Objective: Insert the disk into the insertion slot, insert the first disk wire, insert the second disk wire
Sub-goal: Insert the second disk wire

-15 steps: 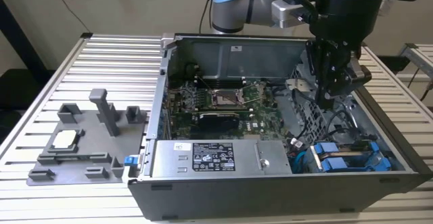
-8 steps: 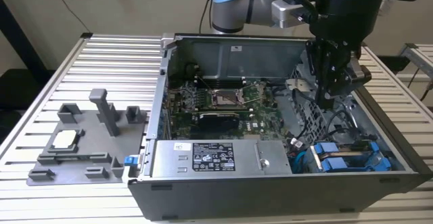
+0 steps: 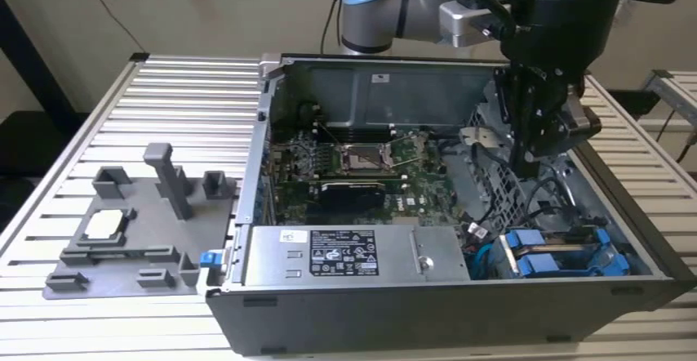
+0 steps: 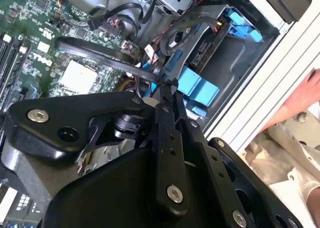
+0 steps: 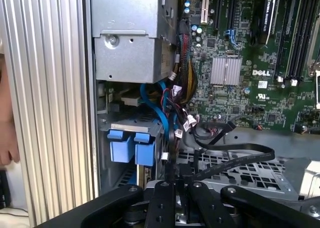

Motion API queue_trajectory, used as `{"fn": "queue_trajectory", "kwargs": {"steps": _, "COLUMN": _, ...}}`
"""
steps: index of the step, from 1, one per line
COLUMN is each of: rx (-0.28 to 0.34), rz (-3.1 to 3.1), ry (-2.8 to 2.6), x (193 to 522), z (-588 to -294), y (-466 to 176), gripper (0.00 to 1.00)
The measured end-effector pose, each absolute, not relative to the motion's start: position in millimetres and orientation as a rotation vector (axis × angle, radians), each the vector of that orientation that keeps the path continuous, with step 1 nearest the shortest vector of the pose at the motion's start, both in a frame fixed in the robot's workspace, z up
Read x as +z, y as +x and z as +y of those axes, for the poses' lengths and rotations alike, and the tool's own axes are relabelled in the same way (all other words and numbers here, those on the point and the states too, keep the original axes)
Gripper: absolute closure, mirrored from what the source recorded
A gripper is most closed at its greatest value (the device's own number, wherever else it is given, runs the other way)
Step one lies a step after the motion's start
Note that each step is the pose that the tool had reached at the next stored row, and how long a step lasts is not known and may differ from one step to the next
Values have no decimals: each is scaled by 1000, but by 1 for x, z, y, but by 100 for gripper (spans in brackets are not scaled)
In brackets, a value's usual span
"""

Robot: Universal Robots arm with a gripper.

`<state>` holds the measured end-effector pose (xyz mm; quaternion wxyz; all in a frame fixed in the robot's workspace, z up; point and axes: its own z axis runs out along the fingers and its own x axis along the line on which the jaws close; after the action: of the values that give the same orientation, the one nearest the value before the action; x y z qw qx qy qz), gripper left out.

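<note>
My gripper (image 3: 526, 165) hangs inside the open computer case, over the perforated metal wall behind the drive cage (image 3: 577, 259). Its fingers (image 4: 170, 138) stand shut on the end of a flat black disk wire (image 4: 95, 52), which loops away over the board; the same wire (image 5: 235, 150) runs up to the gripper (image 5: 176, 177) in the first wrist view. One disk sits in the cage, and there are two blue handles (image 3: 525, 241) (image 3: 541, 265) in the bays, the handles (image 5: 121, 145) facing out. I cannot tell whether both of them belong to the disk's carrier. The gripper (image 4: 167, 85) is a hand's width from the handles (image 4: 197, 85).
A grey power-supply box (image 3: 338, 255) fills the case's front corner beside the cage. The green motherboard (image 3: 348, 161) lies in the middle. Blue and coloured cables (image 5: 165, 112) crowd the gap by the cage. A person's hand (image 4: 305, 97) rests outside the case. A grey fixture plate (image 3: 130, 230) lies on the slatted table.
</note>
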<state>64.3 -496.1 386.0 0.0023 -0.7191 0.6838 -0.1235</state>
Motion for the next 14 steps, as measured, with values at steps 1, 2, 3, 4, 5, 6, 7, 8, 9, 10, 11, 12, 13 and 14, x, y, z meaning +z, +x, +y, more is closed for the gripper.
{"fn": "queue_trajectory", "kwargs": {"steps": 1, "rx": -387, "rz": 2145, "ry": -2256, "x": 386, "z": -498, "y": 65, "gripper": 84}}
{"fn": "queue_trajectory", "kwargs": {"steps": 2, "rx": -387, "rz": 2145, "ry": -2256, "x": 386, "z": -499, "y": 66, "gripper": 84}}
{"fn": "queue_trajectory", "kwargs": {"steps": 3, "rx": -386, "rz": 2145, "ry": -2256, "x": 386, "z": -501, "y": 66, "gripper": 84}}
{"fn": "queue_trajectory", "kwargs": {"steps": 4, "rx": -386, "rz": 2146, "ry": -2257, "x": 386, "z": -503, "y": 67, "gripper": 84}}
{"fn": "queue_trajectory", "kwargs": {"steps": 5, "rx": -385, "rz": 2146, "ry": -2258, "x": 386, "z": -505, "y": 68, "gripper": 84}}
{"fn": "queue_trajectory", "kwargs": {"steps": 6, "rx": -384, "rz": 2147, "ry": -2258, "x": 386, "z": -507, "y": 69, "gripper": 84}}
{"fn": "queue_trajectory", "kwargs": {"steps": 7, "rx": -383, "rz": 2147, "ry": -2259, "x": 386, "z": -509, "y": 70, "gripper": 84}}
{"fn": "queue_trajectory", "kwargs": {"steps": 8, "rx": -382, "rz": 2148, "ry": -2259, "x": 386, "z": -511, "y": 71, "gripper": 84}}
{"fn": "queue_trajectory", "kwargs": {"steps": 9, "rx": -381, "rz": 2148, "ry": -2260, "x": 386, "z": -513, "y": 72, "gripper": 84}}
{"fn": "queue_trajectory", "kwargs": {"steps": 10, "rx": -380, "rz": 2148, "ry": -2261, "x": 386, "z": -516, "y": 73, "gripper": 84}}
{"fn": "queue_trajectory", "kwargs": {"steps": 11, "rx": -379, "rz": 2149, "ry": -2262, "x": 386, "z": -518, "y": 75, "gripper": 84}}
{"fn": "queue_trajectory", "kwargs": {"steps": 12, "rx": -378, "rz": 2149, "ry": -2262, "x": 386, "z": -521, "y": 76, "gripper": 84}}
{"fn": "queue_trajectory", "kwargs": {"steps": 13, "rx": -376, "rz": 2150, "ry": -2263, "x": 386, "z": -523, "y": 77, "gripper": 84}}
{"fn": "queue_trajectory", "kwargs": {"steps": 14, "rx": -375, "rz": 2150, "ry": -2264, "x": 386, "z": -525, "y": 78, "gripper": 84}}
